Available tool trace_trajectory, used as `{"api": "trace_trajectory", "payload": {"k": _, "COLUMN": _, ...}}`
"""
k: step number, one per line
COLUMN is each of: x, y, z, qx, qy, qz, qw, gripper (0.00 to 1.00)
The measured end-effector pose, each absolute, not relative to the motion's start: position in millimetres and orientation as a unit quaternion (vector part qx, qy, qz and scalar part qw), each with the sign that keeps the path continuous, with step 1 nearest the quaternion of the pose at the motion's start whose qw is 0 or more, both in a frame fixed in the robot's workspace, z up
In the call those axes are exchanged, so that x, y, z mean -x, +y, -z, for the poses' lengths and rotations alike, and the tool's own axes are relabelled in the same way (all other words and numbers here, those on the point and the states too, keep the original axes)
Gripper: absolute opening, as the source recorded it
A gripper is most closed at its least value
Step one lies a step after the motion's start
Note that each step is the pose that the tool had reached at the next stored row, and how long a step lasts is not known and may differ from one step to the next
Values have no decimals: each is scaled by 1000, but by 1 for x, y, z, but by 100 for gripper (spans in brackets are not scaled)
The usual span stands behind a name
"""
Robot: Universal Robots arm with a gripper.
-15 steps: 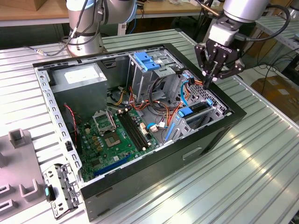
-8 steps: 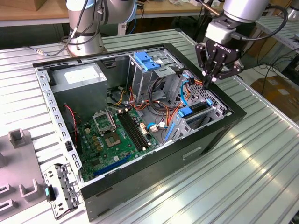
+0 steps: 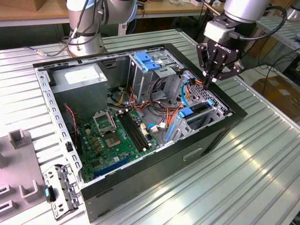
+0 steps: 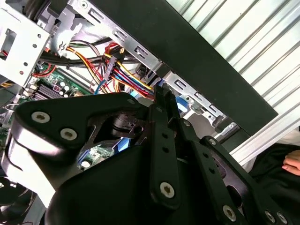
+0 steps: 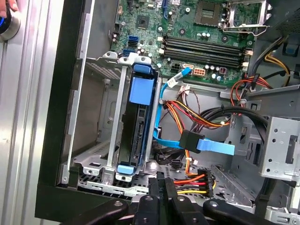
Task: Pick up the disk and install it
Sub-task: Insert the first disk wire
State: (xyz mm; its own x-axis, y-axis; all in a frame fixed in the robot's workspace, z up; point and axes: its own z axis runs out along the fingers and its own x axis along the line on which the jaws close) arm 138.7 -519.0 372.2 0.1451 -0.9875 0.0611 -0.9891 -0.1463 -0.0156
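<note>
tool (image 3: 209, 82): fingers closed on a power cable, hanging above the case's 3 o'clock edge in the exterior view | disk (image 5: 136, 129): seated on edge in the drive cage (image 5: 93, 140), blue rail around it, just under the tool | motherboard (image 5: 206, 33): beyond the cage | desk (image 3: 262, 154): under the computer case (image 3: 206, 140)

The gripper (image 5: 165, 194) has its fingers closed on a power cable, above the open computer case (image 5: 56, 140). Just ahead of it, the disk (image 5: 136, 136) sits upright in its metal cage (image 5: 93, 122), blue rail around it. Beyond lies the green motherboard (image 5: 187, 28).
</note>
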Motion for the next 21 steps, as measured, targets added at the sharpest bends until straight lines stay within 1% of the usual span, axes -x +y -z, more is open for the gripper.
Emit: {"api": "trace_trajectory", "payload": {"k": 21, "x": -136, "y": -519, "z": -372, "qx": -713, "qy": -700, "qz": -27, "qw": 16, "gripper": 16}}
